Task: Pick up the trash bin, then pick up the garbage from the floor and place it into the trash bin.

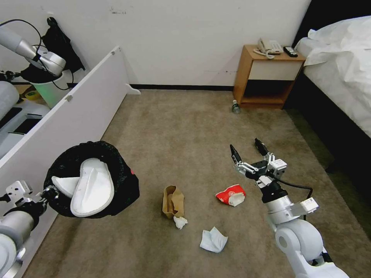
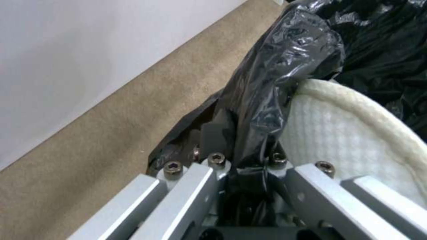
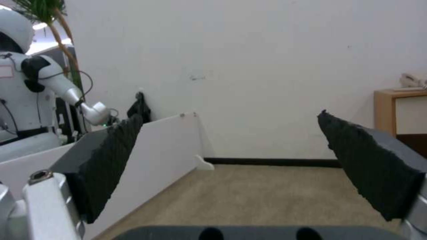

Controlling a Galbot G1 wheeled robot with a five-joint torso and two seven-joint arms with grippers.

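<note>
Already the left gripper is clamped on the bag-lined rim of the small round red trash bin, held off the beige carpet floor with two white slippers inside. The right gripper hovers wide open and empty above the crushed red-white wrapper; the next move likely calls for a descent onto it, with the brown paper bag and crumpled white paper nearby but not in the way.

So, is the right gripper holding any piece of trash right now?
No, the right gripper hangs open and empty above the carpet, with the red wrapper lying below it.
</note>
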